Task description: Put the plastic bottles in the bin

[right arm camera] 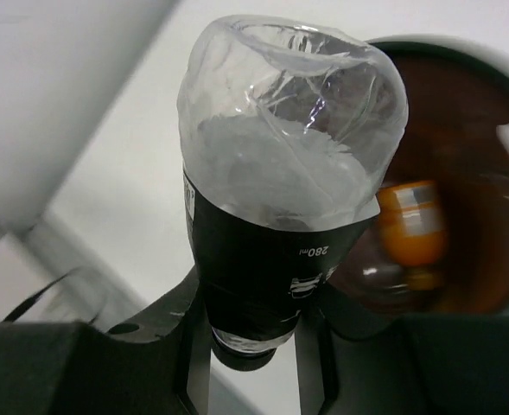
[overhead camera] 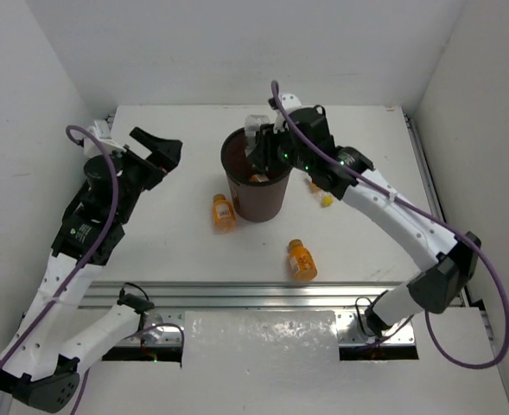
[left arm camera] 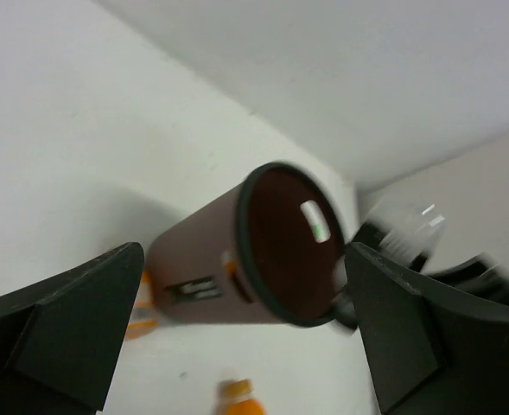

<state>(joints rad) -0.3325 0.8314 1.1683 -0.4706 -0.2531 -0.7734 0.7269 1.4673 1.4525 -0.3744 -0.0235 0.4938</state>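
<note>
The dark brown bin [overhead camera: 256, 192] stands mid-table; it also shows in the left wrist view [left arm camera: 211, 277] and the right wrist view [right arm camera: 470, 199]. My right gripper [overhead camera: 267, 143] is shut on a clear bottle with a dark label [right arm camera: 271, 225], held over the bin's far rim. An orange bottle [right arm camera: 412, 223] lies inside the bin. Two orange bottles lie on the table, one left of the bin [overhead camera: 223, 212] and one in front [overhead camera: 302, 259]. A small yellow-capped bottle [overhead camera: 326, 198] lies right of the bin, under my right arm. My left gripper [overhead camera: 156, 149] is open and empty, left of the bin.
White walls close the table on the left, back and right. A metal rail [overhead camera: 237, 292] runs along the near edge. Purple cables hang from both arms.
</note>
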